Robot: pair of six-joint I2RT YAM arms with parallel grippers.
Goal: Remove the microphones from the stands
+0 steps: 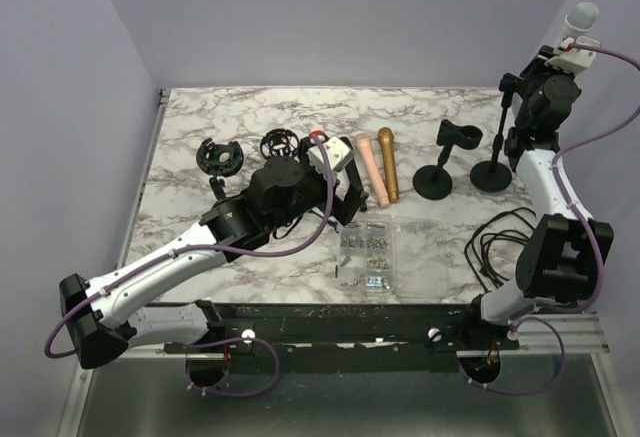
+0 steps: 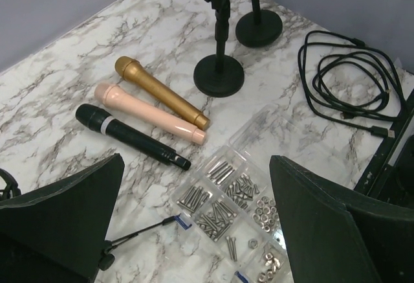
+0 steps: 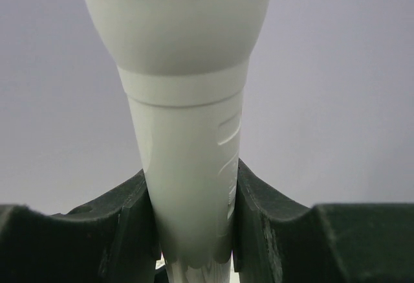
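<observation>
Aloft, above and to the right of the tall stand (image 1: 491,174): white microphone (image 3: 184,101), head up, clamped around its handle in the right pincer (image 3: 193,231). Pressed from both sides just under the pale band, likely to stop the tapered body slipping down through the grip. Held upright, presumably to match the way out of the stand's clip. Appears still in that clip, leaving removal yet to be done, though not certain with the wrist partly in the way. Well to the left of the stand, high over the bench (image 1: 250,107): left pincer (image 2: 194,231), spread wide and gripping nothing, seemingly parked away from the working arm. Also left of the stand, lying side by side: gold microphone (image 2: 162,93), pink microphone (image 2: 150,113) and black microphone (image 2: 129,135). Just left of the stand, a shorter stand (image 1: 437,179) with an empty cradle. Nearer than the stand, a clear box of screws (image 2: 236,208) and a loose black cable (image 2: 349,82).
</observation>
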